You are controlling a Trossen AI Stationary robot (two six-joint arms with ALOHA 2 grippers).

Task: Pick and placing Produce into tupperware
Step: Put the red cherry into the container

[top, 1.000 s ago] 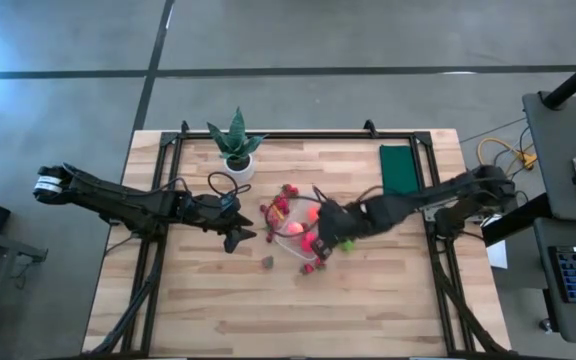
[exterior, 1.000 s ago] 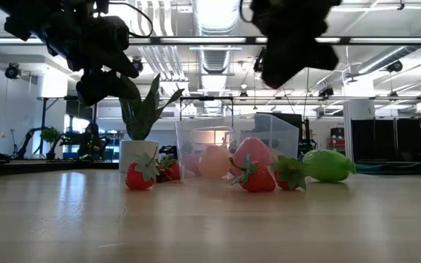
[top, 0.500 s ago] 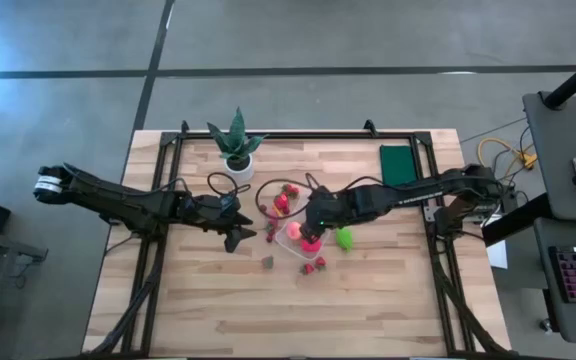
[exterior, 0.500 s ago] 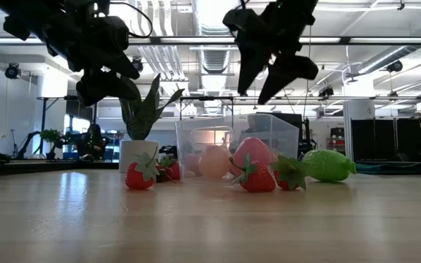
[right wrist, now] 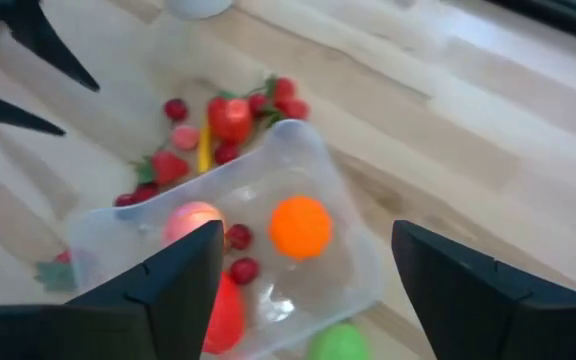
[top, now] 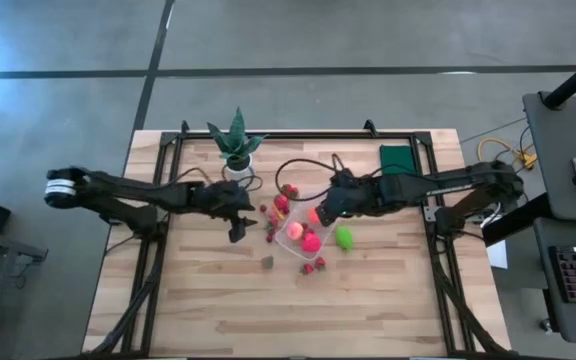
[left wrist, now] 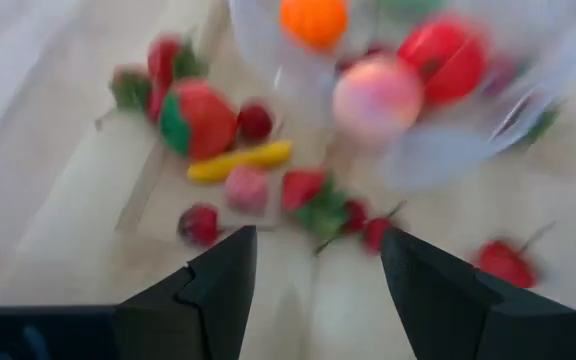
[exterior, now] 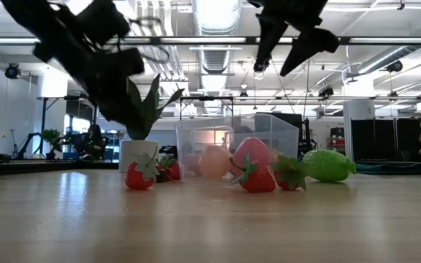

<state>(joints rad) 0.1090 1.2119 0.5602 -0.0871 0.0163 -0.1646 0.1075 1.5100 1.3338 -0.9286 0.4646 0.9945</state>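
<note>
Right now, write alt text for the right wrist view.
A clear tupperware on a wooden table holds an orange ball, a pink piece and red pieces of produce. More red pieces and a yellow one lie beside it, and the open right gripper hovers above.

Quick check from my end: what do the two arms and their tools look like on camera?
Both arms are dark, slim and jointed. The left arm has a white band at its outer end, and black cable loops run near both wrists. The left tool and the right tool each end in two dark, flat, tapering fingers.
</note>
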